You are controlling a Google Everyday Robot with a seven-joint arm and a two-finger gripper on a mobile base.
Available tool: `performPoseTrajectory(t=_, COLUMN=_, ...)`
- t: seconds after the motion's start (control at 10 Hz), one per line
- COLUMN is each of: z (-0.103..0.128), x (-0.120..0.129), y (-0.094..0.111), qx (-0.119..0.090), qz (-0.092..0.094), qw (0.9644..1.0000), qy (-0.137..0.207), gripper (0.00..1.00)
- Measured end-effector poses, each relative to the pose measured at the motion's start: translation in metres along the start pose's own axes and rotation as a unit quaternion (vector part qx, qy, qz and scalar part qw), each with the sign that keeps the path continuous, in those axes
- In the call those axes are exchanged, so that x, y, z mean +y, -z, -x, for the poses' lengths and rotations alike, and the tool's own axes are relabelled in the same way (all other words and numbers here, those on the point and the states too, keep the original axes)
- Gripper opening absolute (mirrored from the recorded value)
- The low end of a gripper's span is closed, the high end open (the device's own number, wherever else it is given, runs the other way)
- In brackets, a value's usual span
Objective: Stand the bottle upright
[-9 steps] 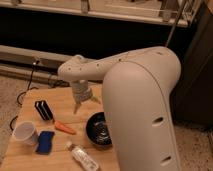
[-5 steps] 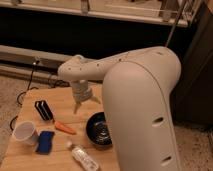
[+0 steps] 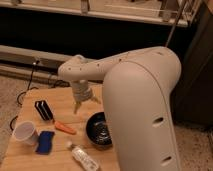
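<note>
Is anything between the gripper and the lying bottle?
Nothing directly. The open gripper hangs over the table; the bottle lies near the front edge. The carrot and bowl flank the gap between them.

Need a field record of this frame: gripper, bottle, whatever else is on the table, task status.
gripper: open, empty, above the middle of the wooden table
bottle: lying on its side near the table's front edge, apart from the gripper
black bowl: right of the gripper, beside the bottle
carrot: lying flat, left of the bowl
white cup: upright, left side
blue item: next to the cup
black item: behind the carrot
status: bottle not yet upright
</note>
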Motion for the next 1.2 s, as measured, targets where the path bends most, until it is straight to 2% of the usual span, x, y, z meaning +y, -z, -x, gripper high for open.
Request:
performPoseTrajectory(t=1.0, z=0.0, x=0.0, y=-0.001, qx=0.001, qz=0.0, qw=1.0, qy=0.001, gripper=0.8)
performPoseTrajectory(t=1.1, z=-0.001, x=0.001, y=-0.002, qx=-0.001, qz=-0.009, qw=0.9999, qy=0.011, gripper=0.8)
performPoseTrajectory(t=1.2, z=-0.005, x=0.016, y=-0.007, qx=-0.001, qz=-0.022, qw=0.999, qy=0.04, gripper=0.8)
